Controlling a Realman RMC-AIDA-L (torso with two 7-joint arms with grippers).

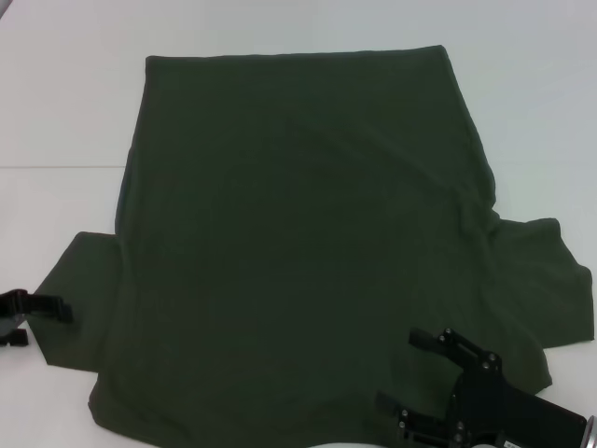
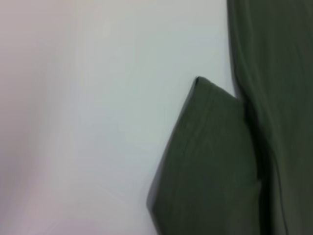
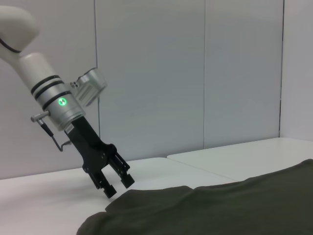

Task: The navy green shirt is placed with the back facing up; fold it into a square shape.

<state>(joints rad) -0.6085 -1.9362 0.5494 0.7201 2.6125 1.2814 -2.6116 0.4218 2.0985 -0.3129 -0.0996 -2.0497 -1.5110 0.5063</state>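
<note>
The left claw (image 1: 28,317) hangs just off the dark green shirt's (image 1: 298,243) left sleeve, fingers wide apart, holding nothing; the shirt lies flat across the white worktop (image 1: 56,103), both sleeves out; the right claw (image 1: 431,383) hovers spread over its near right corner; a shallow pinch might lift one layer only, skewing the fold.

Matt soft-looking cloth shirt (image 1: 298,243), seemingly smooth tabletop (image 1: 56,93)
</note>
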